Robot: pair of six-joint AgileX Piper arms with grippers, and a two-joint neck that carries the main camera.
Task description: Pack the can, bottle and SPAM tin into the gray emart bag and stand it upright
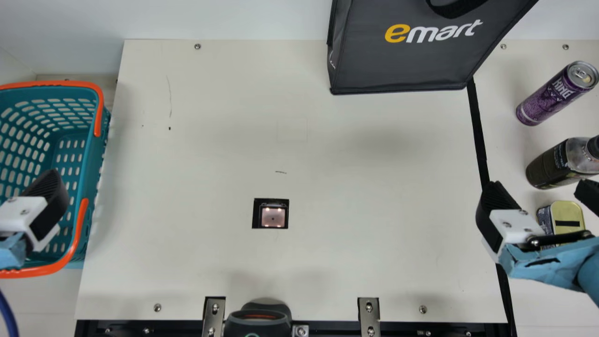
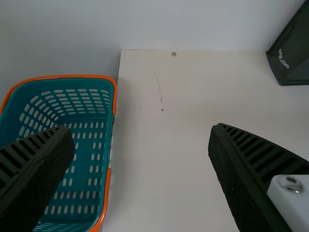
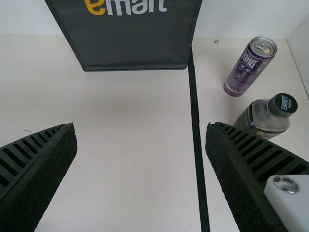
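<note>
As the right gripper [image 1: 538, 188] hangs with its two black ribbed fingers spread wide and nothing between them, the SPAM tin [image 1: 567, 216] sits close by in the main view, with the bottle [image 1: 552, 166] and, farther back, the purple can [image 1: 552, 98] standing upright on the same side of a black strip [image 1: 478, 135]. Beyond, the gray emart bag [image 1: 398, 68] stands upright at the table's far edge, while at the opposite side the left gripper [image 1: 47, 196], its fingers also well apart, is poised above a teal basket [image 1: 89, 164] with orange handles.
</note>
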